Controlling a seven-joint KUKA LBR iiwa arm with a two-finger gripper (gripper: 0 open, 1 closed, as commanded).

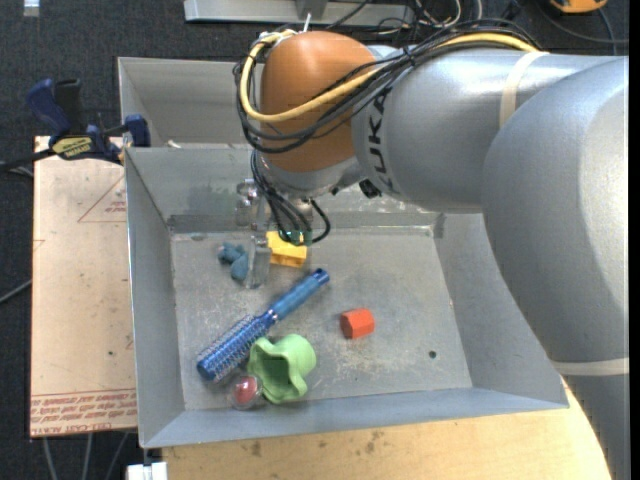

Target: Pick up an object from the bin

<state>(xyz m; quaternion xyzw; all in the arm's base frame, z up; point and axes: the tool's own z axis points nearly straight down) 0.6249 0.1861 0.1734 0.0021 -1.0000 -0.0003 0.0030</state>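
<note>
Overhead, the KUKA-lettered arm (470,128) hangs its claw (259,264) beside a yellow block (288,252) near the bin's (150,288) back edge; whether it is open or closed I cannot tell.

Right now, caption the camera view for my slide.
Gripper down between teal lump and yellow block near the bin's back.

Soft, even light falls from above, bright enough that the bin (150,298) floor shows pale grey throughout. The arm (480,138) throws a broad, faint shadow over the far floor and far wall. The orange cover (305,88) has a mild sheen on top, and the arm has a wide dull gloss. The red block (357,323) and blue brush (264,321) cast only thin shadows. The carpet (60,28) around the bin lies dim.
</note>
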